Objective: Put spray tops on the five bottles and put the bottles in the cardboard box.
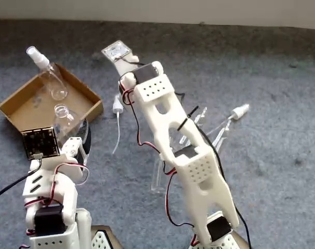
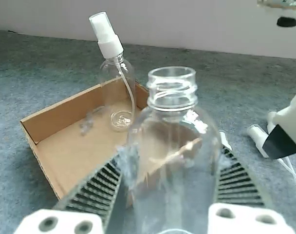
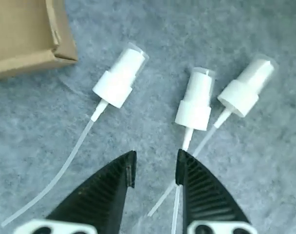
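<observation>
Bottle (image 2: 172, 146) of clear plastic, uncapped, with its threaded mouth open at the top, stands upright in your left gripper (image 2: 170, 195), whose ribbed black fingers (image 2: 101, 183) are clamped against its two sides. In the high view this held bottle sits just beside the near corner of the cardboard box (image 1: 23, 106), a shallow open tray on the grey carpet (image 1: 282, 155). Inside the box stands a second bottle (image 2: 116, 83) already fitted with a white spray top, its thin tube visible down the middle. Your right gripper (image 3: 155, 168) hangs spread apart and empty, low over the carpet, near a corner of the box. Three loose spray tops lie just ahead of it: one (image 3: 120, 78) nearest the box, a middle one (image 3: 196, 100) whose tube runs back along the inner edge of one black finger, and a third (image 3: 245, 87) just beside the middle one. In the high view another clear bottle (image 1: 158, 176) lies on the carpet under the right arm.
</observation>
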Robot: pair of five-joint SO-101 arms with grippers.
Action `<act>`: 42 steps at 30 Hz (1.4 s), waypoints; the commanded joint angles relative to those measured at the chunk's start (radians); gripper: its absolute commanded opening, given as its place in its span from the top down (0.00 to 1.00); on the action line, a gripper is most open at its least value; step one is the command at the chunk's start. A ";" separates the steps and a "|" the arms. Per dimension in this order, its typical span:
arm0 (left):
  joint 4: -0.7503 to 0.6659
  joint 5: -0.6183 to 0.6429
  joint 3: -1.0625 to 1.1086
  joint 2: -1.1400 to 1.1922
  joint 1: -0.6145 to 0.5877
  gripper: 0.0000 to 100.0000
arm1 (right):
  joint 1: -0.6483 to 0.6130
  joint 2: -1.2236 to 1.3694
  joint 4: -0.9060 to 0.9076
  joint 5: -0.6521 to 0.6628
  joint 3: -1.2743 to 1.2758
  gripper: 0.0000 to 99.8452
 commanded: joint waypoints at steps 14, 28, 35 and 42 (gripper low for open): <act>-0.018 0.014 -0.010 -0.015 -0.008 0.87 | 0.088 0.248 -0.050 0.147 -0.366 0.80; -0.018 0.014 -0.008 -0.015 -0.008 0.87 | 0.082 0.334 -0.114 0.153 -0.366 0.78; -0.018 0.014 -0.008 -0.015 -0.008 0.87 | 0.084 0.308 -0.071 0.153 -0.400 0.78; -0.018 0.014 -0.008 -0.015 -0.008 0.87 | 0.081 0.298 0.019 0.153 -0.587 0.78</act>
